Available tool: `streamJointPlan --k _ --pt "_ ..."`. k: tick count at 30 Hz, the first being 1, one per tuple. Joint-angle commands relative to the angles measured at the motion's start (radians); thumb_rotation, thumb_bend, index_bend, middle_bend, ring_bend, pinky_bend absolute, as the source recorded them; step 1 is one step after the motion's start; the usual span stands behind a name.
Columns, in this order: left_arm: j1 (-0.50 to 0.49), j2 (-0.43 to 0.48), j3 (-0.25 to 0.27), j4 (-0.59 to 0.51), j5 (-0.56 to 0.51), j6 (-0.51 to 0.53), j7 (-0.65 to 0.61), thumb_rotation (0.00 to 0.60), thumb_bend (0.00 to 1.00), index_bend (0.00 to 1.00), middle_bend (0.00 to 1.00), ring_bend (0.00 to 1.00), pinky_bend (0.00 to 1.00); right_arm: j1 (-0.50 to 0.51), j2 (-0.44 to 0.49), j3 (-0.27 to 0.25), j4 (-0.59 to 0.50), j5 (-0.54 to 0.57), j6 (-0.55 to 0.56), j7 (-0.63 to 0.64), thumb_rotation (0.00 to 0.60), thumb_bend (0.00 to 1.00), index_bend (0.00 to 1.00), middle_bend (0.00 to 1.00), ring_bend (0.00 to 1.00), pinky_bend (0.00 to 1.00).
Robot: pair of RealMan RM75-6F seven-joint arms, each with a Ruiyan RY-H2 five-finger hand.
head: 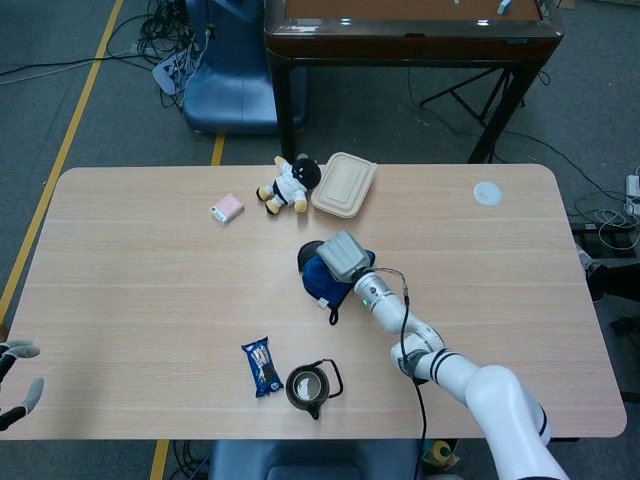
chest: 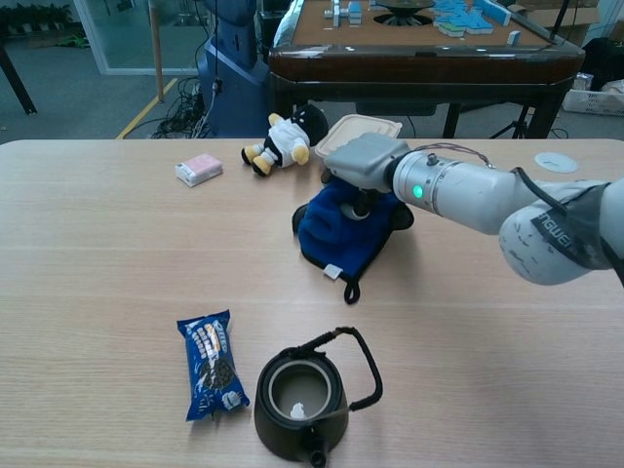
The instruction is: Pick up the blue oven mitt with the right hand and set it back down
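Blue oven mitt gripped beneath right hand

The right arm reaches from the table's near right edge diagonally toward its middle, white at the elbow and silver along the forearm, with a green light on the wrist. The right hand is palm down, its grey back level, fingers curled under and gripping the blue oven mitt. The left hand sits off the near left corner, fingers spread, holding nothing.
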Motion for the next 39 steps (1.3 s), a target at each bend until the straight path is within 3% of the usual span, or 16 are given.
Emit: streamJointPlan --k 1,10,12,15,17,19,22,25,32,39 --pt "0.001 0.001 0.000 0.000 0.002 0.002 -0.002 0.600 0.30 0.39 0.32 0.26 0.26 -0.040 0.077 0.013 -0.098 0.006 0.056 0.024 0.600 0.64 0.68 0.58 0.53 0.70" --pt "0.003 0.002 0.001 0.000 0.006 0.007 -0.007 0.600 0.30 0.39 0.32 0.26 0.26 -0.145 0.261 -0.009 -0.324 0.053 0.090 -0.019 0.600 0.60 0.65 0.52 0.50 0.69" --pt "0.002 0.002 0.001 0.001 0.006 0.004 -0.006 0.600 0.30 0.39 0.32 0.26 0.26 -0.162 0.290 -0.012 -0.360 0.074 0.085 -0.029 0.600 0.58 0.57 0.47 0.46 0.65" --pt "-0.002 0.000 0.002 0.000 0.007 -0.003 -0.001 0.600 0.30 0.39 0.32 0.26 0.26 -0.181 0.334 -0.019 -0.414 0.115 0.057 -0.052 0.600 0.48 0.33 0.33 0.34 0.52" --pt "-0.005 -0.003 0.001 -0.002 0.009 -0.006 0.004 0.600 0.30 0.39 0.32 0.26 0.26 -0.190 0.355 -0.021 -0.451 0.135 0.049 -0.052 0.600 0.29 0.12 0.18 0.21 0.39" --pt "-0.008 -0.004 0.000 -0.004 0.009 -0.009 0.008 0.600 0.30 0.39 0.32 0.26 0.26 -0.198 0.370 -0.021 -0.477 0.136 0.060 -0.047 0.600 0.14 0.01 0.08 0.13 0.31" --pt "-0.011 -0.005 -0.001 -0.007 0.007 -0.014 0.013 0.600 0.30 0.39 0.32 0.26 0.26 -0.216 0.395 -0.023 -0.506 0.111 0.109 -0.032 0.600 0.06 0.00 0.04 0.11 0.29" --pt "-0.014 -0.005 -0.003 -0.007 0.004 -0.018 0.015 0.600 0.30 0.39 0.32 0.26 0.26 -0.235 0.426 -0.022 -0.536 0.100 0.144 -0.016 0.600 0.05 0.00 0.04 0.10 0.29" --pt "-0.023 -0.007 -0.007 0.000 0.000 -0.029 0.008 0.600 0.30 0.39 0.32 0.26 0.26 -0.346 0.556 -0.045 -0.674 0.079 0.296 -0.019 0.600 0.05 0.05 0.23 0.15 0.29" --pt "-0.034 -0.013 -0.010 0.011 -0.004 -0.044 -0.001 0.600 0.30 0.39 0.32 0.26 0.26 -0.479 0.694 -0.093 -0.820 0.055 0.431 -0.002 0.600 0.05 0.10 0.25 0.16 0.29"
